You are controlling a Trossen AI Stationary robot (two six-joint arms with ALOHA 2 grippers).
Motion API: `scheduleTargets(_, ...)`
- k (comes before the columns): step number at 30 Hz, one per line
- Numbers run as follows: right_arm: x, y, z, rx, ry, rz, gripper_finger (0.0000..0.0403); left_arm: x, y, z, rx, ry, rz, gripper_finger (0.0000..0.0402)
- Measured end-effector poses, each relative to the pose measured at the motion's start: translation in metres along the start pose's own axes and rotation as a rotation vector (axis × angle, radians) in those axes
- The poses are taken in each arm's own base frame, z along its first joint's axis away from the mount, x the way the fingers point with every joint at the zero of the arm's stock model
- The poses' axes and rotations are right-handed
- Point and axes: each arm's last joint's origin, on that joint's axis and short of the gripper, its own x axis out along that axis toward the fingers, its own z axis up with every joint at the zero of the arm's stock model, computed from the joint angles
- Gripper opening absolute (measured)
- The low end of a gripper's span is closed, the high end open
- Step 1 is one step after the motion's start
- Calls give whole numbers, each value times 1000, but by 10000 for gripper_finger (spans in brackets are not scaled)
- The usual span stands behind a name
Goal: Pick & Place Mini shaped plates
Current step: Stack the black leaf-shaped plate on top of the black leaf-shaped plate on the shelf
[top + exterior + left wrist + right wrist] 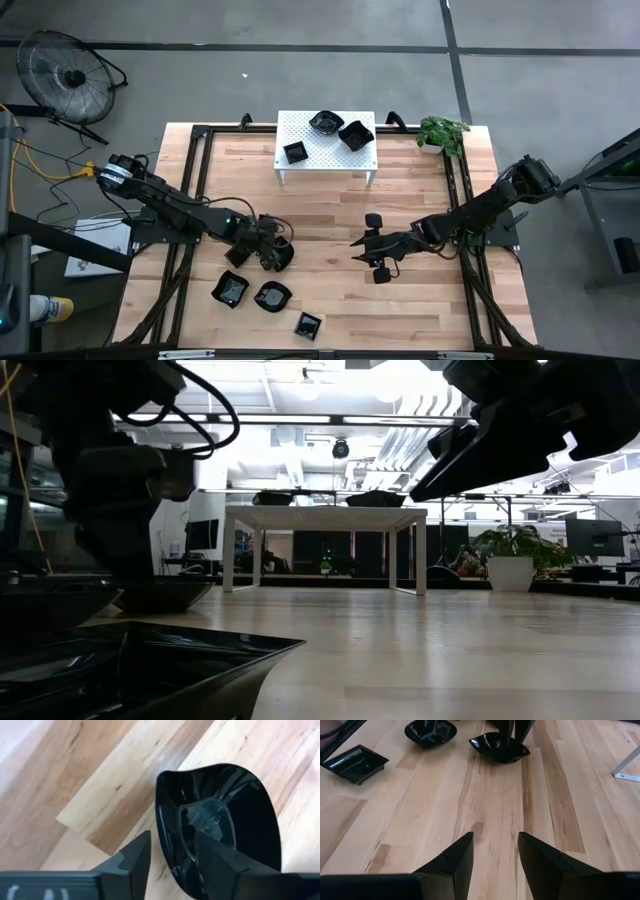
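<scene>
Left gripper (pixel 272 252) is low over the front-left part of the wooden table (pixel 330 200), at a rounded black dish (pixel 283 254). In the left wrist view one finger (pixel 220 865) sits inside the dish (pixel 220 820) and the other outside its rim, so the jaws straddle the wall. Looks like a grip on the rim, but contact is hard to confirm, so I cannot tell if they are clamped. The low view shows the dish (pixel 160 594) sitting on the tabletop.

Right gripper (pixel 368 250) hovers above bare wood right of centre. Its fingers (pixel 455 860) are spread apart with nothing between them.

Three more black dishes lie near the front edge: a wavy one (pixel 231 289), a rounded one (pixel 272 296) just beside it, and a small square one (pixel 308 325) closest to the edge. The right wrist view picks up the square one (pixel 354 764) and another dish (pixel 430 732).

Three dishes are on the white perforated stand (pixel 300 170) at the back: a small square one (pixel 295 152), a wavy one (pixel 326 122) and a larger square one (pixel 355 135) touching it.

A potted plant (pixel 440 132) is at the back-right corner. A fan (pixel 68 76) stands on the floor off the table's left.
</scene>
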Motion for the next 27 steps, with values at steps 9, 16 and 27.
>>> scheduleTargets(9,0,0,0,-1,0,0,149,0,0,-1,4,13,-2,70)
scheduleTargets(16,0,0,0,-1,0,0,149,0,0,0,38,12,-6,12)
scheduleTargets(27,0,0,0,25,0,0,149,-4,-8,7,125,-41,-14,1)
